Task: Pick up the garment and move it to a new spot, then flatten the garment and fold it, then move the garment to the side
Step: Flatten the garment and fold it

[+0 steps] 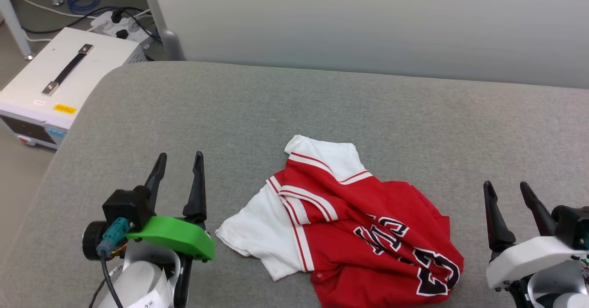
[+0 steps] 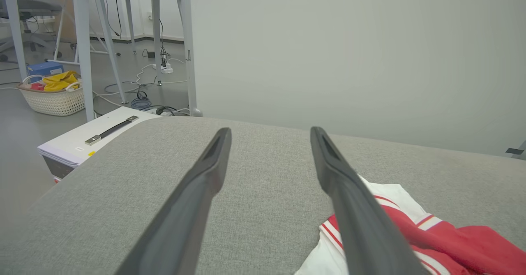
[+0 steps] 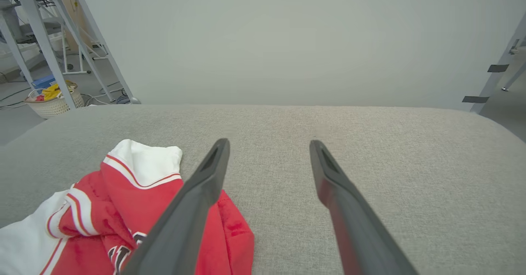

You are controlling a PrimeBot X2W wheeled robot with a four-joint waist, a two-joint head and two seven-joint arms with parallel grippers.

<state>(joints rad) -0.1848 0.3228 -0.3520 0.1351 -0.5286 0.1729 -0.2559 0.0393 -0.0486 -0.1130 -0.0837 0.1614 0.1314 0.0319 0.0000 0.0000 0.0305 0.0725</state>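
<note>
The garment, a red jersey with white sleeves and black lettering, lies crumpled on the grey padded table, near its front edge. My left gripper hovers open to the garment's left, apart from it, with nothing between its fingers. To the garment's right my right gripper also stands open and empty. The left wrist view has the garment at its lower right, partly behind one finger of the left gripper. In the right wrist view the garment sits lower left of the right gripper.
A white box with a black handle stands on the floor past the table's left edge, with cables behind it. A pale wall panel rises behind the table. A basket of clothes sits on the floor among metal frame legs.
</note>
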